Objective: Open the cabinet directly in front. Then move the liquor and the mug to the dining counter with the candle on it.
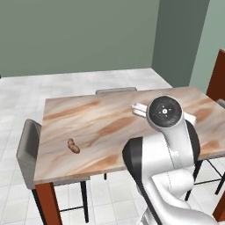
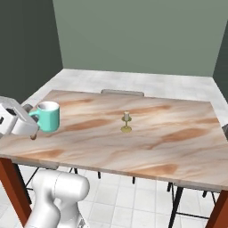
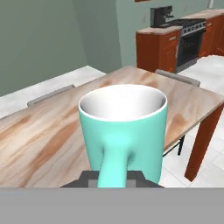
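Observation:
My gripper (image 2: 32, 117) is shut on the handle of the teal mug (image 2: 48, 116), which it holds upright over the near left part of the dining counter (image 2: 147, 142). The hand view looks straight at the mug (image 3: 124, 124), white inside, with its handle running down between my gripper's (image 3: 112, 177) fingers. The candle (image 2: 127, 121) stands in its olive-gold holder near the middle of the counter, well to the right of the mug. In the left base view my own arm hides the hand. The liquor and the cabinet are out of view.
A small brown lumpy item (image 1: 73, 146) lies on the counter (image 1: 101, 123) near its front left. Grey chairs (image 1: 27, 151) stand around it, one (image 2: 122, 93) at the far side. A black stove (image 3: 189, 39) with red-brown low units lies beyond.

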